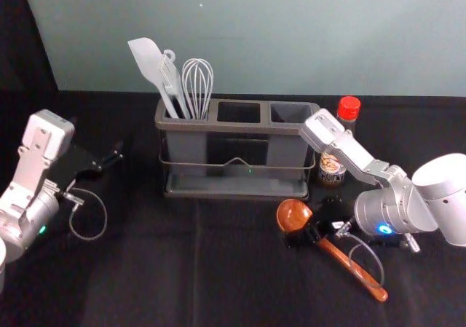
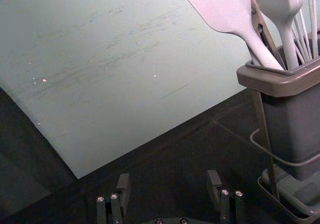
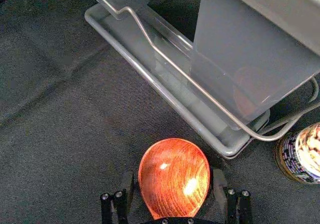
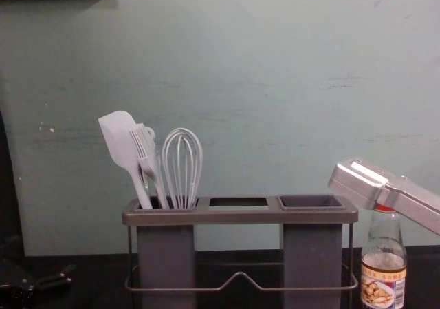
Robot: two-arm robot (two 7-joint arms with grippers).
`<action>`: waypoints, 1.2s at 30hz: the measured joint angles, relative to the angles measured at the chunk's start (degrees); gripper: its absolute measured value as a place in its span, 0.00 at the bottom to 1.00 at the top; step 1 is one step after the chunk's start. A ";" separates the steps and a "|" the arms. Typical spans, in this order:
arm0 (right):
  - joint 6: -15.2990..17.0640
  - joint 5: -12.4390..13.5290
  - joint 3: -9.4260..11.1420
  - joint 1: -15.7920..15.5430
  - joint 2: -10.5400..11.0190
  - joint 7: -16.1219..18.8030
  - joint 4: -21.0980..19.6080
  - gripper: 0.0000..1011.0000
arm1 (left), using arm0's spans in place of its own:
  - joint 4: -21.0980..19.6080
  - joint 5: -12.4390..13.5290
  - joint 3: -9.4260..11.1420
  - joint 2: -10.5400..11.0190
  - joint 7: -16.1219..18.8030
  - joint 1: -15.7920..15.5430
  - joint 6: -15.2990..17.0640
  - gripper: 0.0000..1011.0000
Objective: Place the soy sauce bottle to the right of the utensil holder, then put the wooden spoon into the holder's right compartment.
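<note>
Head view: right gripper (image 1: 302,234) is being held low at the bowl end of the wooden spoon (image 1: 364,280). Spoon is being supported by the black cloth (image 1: 153,276), in front of the right end of the utensil holder (image 1: 240,126), handle being angled toward the robot and out right. Soy sauce bottle (image 1: 333,170) is being stood upright just right of the holder. Left gripper (image 1: 109,159) is being held left of the holder.

Left wrist view: claw is being held released, jaws well apart.

Right wrist view: claw is being held released, jaws spread; spoon bowl is being straddled. Contact can't be told.

Chest view: bottle cap is being partly covered by the right arm (image 4: 392,188). Spatula (image 4: 118,140), brush (image 4: 146,151) and whisk (image 4: 182,164) are being held upright by the left compartment.
</note>
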 joint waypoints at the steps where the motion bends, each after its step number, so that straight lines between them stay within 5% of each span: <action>1: 0.01 0.02 0.00 -0.01 0.01 0.00 0.00 0.99 | 0.00 0.00 0.00 0.00 0.00 0.00 0.00 0.99; 14: 0.07 0.23 0.03 -0.02 0.02 0.00 0.00 0.99 | 0.00 0.00 0.00 0.00 0.00 0.00 0.00 0.99; 23: 0.12 0.31 0.03 -0.03 0.03 0.00 0.00 0.82 | 0.00 0.00 0.00 0.00 0.00 0.00 0.00 0.99; 36: 0.14 0.36 0.03 -0.03 0.03 0.00 0.00 0.82 | 0.00 0.00 0.00 0.00 0.00 0.00 0.00 0.99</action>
